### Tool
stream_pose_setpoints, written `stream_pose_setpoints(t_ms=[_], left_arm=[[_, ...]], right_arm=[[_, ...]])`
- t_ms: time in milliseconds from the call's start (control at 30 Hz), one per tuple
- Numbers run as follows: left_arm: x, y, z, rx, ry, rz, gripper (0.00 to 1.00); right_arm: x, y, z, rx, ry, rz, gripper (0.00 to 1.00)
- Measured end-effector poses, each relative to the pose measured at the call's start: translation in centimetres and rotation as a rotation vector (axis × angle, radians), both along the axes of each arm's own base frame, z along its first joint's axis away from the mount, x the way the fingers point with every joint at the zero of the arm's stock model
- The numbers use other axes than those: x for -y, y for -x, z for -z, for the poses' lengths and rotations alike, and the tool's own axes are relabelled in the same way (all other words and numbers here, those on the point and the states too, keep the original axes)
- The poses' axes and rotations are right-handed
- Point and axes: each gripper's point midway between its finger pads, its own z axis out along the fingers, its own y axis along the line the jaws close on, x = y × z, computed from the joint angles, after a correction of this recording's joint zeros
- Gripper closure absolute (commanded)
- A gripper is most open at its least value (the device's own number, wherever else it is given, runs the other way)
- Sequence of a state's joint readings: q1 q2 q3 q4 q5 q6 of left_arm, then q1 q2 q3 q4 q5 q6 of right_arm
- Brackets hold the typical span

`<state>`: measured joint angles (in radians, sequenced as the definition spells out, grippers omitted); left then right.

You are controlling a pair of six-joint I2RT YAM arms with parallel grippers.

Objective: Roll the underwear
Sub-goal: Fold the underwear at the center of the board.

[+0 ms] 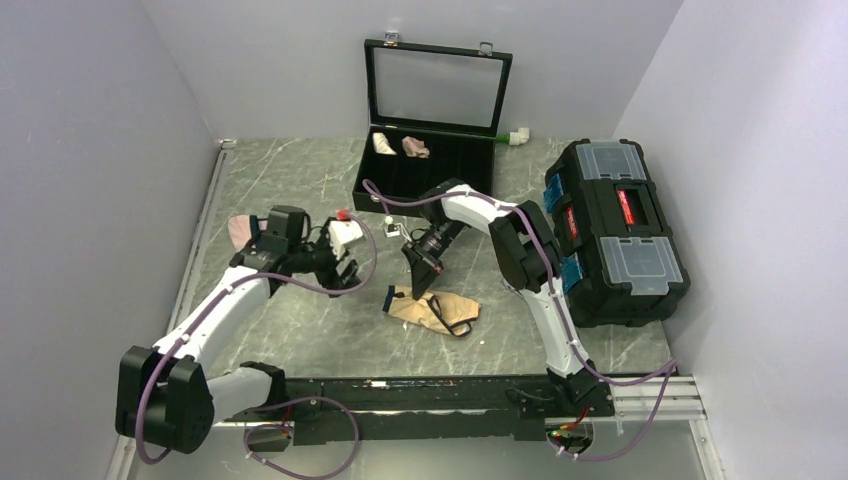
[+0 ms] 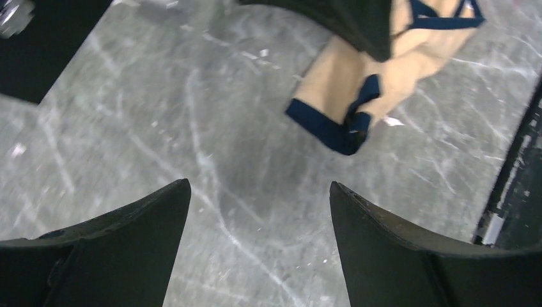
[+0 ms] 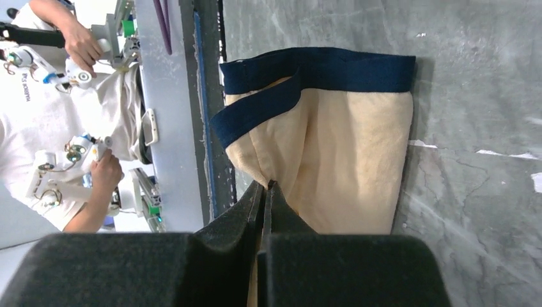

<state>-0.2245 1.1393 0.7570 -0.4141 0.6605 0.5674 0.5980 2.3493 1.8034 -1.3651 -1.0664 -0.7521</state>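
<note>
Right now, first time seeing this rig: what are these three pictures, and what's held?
Two robot arms, left and right, are bolted at the near edge of a table, each ending in a two-finger gripper. The wide picture comes from a fixed camera above and behind them; the other two from a camera on each wrist, looking past its own fingers. On the table: the underwear, tan with navy edging, an open black case holding small fabric rolls, a black toolbox and a pink cloth. The right gripper is shut, pinching the underwear. The left gripper is open and empty, over bare table.
</note>
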Motion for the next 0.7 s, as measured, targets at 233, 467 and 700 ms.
stream_pose_setpoints(t_ms=[233,467,700], left_arm=[[5.2,3.4,1.3,-0.032,-0.028,0.230,0.07],[8.3,4.2,3.3,-0.062,-0.061,0.336,0.04],[10.3,3.9,5.2,-0.029,-0.115,0.387,0.05]], right_arm=[[-0.3,-0.6,-0.5,-0.005,-0.013,0.009,1.00],[-0.3,-0.6,-0.2,-0.016,-0.005,0.015,1.00],[-0.3,-0.6,-0.3,-0.024,0.000,0.021,1.00]])
